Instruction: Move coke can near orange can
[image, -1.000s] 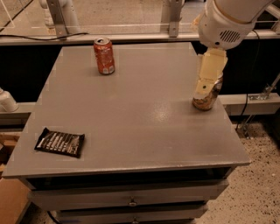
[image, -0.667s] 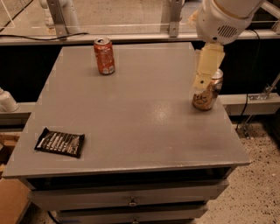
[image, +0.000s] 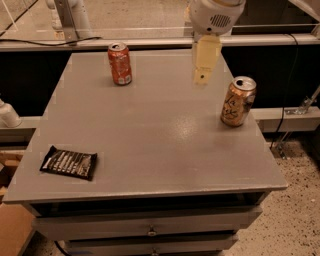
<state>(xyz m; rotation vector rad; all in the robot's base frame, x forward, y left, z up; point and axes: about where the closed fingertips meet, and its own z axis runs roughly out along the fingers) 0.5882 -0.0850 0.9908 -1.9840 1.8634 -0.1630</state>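
The coke can (image: 120, 63), reddish-orange with white markings and a silver top, stands upright at the back left of the grey table (image: 150, 145). The orange can (image: 238, 101), gold-tan with dark graphics, stands upright near the table's right edge. My gripper (image: 202, 78) hangs from the white arm above the back middle of the table, between the two cans and touching neither. It holds nothing that I can see.
A black snack packet (image: 69, 162) lies flat at the table's front left. A rail and glass partition (image: 150, 42) run behind the table. Drawers sit under the front edge. Speckled floor lies to the right.
My gripper has moved left and away from the orange can, which now stands fully in view. Both cans and the packet have stayed where they were.
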